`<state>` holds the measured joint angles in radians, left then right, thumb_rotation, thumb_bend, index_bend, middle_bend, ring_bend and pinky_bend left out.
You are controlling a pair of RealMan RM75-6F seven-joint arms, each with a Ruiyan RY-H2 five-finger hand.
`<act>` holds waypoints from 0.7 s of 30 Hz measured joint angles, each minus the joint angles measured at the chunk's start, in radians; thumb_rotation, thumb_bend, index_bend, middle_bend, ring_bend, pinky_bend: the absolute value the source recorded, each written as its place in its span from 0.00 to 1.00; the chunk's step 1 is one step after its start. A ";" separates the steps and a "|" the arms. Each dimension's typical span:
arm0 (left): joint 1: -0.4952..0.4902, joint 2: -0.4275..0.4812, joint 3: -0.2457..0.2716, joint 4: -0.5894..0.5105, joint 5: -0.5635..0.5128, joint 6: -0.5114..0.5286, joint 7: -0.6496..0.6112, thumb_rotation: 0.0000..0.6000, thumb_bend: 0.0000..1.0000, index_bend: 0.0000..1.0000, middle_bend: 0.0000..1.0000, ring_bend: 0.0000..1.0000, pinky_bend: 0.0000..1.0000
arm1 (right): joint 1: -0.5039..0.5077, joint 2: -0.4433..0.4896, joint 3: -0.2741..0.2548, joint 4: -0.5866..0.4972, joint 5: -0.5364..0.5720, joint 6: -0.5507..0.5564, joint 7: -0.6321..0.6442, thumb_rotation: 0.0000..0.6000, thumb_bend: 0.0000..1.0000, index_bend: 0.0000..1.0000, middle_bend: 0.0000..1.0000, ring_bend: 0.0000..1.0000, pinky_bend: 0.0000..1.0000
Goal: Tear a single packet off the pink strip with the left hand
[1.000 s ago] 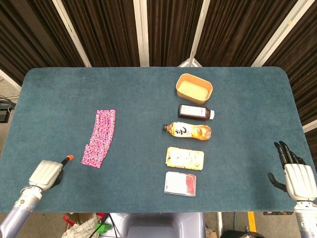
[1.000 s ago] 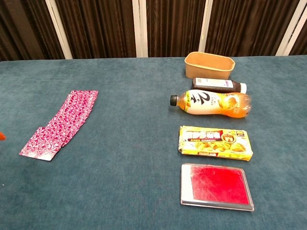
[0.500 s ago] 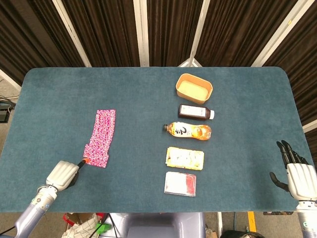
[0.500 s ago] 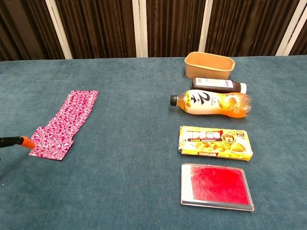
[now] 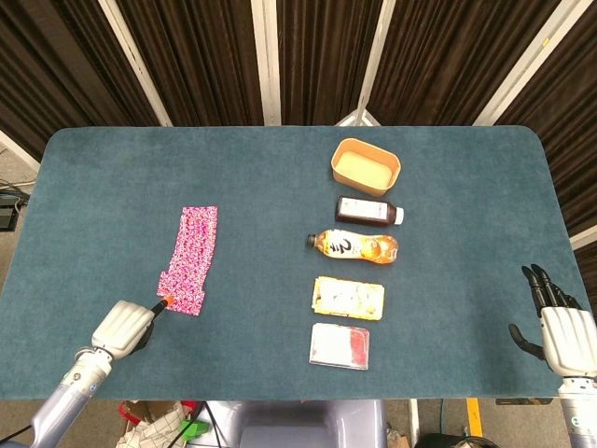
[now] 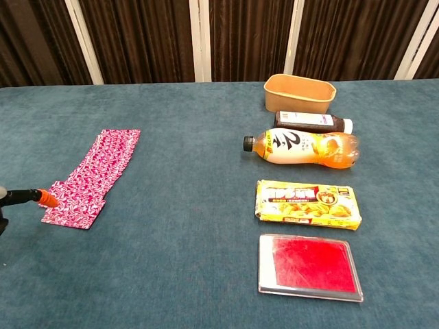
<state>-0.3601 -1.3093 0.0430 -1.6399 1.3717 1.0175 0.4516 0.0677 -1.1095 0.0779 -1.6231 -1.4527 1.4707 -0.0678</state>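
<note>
The pink strip (image 5: 191, 258) of packets lies flat on the left of the blue table, also seen in the chest view as the pink strip (image 6: 92, 177). My left hand (image 5: 123, 327) sits just near-left of its near end, back facing up. Its orange-tipped finger (image 6: 45, 197) touches the near-left corner of the strip, and nothing is pinched. The other fingers are mostly hidden under the hand. My right hand (image 5: 558, 319) hovers above the table's near right edge with its dark fingers spread, holding nothing.
A row runs down the right-middle of the table: a tan tub (image 5: 365, 166), a dark bottle (image 5: 368, 212), an orange drink bottle (image 5: 354, 246), a yellow snack pack (image 5: 348, 298) and a red-filled clear box (image 5: 340, 346). The table's near edge (image 5: 280, 399) lies close below the left hand.
My left hand moved right toward the strip, and its orange fingertip reached the near corner. The strip's near end shifted slightly right. The right hand barely moved.
</note>
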 measured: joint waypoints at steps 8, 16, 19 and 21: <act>-0.025 -0.026 -0.004 0.014 -0.028 -0.027 0.021 1.00 0.99 0.17 0.88 0.77 0.76 | 0.001 0.000 0.000 -0.002 0.004 -0.004 -0.003 1.00 0.31 0.00 0.09 0.23 0.35; -0.038 -0.034 0.007 0.016 -0.053 -0.043 0.046 1.00 0.99 0.17 0.88 0.77 0.76 | -0.001 0.004 0.003 -0.002 0.007 -0.001 0.009 1.00 0.31 0.00 0.09 0.23 0.35; -0.037 -0.029 0.014 0.006 -0.060 -0.041 0.062 1.00 0.99 0.17 0.88 0.77 0.76 | -0.002 0.006 0.003 -0.002 0.007 -0.002 0.014 1.00 0.31 0.00 0.09 0.23 0.35; -0.038 -0.028 0.018 0.003 -0.070 -0.042 0.079 1.00 0.99 0.17 0.88 0.77 0.76 | -0.002 0.007 0.002 -0.003 0.005 -0.003 0.018 1.00 0.31 0.00 0.09 0.23 0.35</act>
<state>-0.3980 -1.3370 0.0615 -1.6371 1.3014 0.9758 0.5310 0.0659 -1.1021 0.0798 -1.6263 -1.4473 1.4681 -0.0501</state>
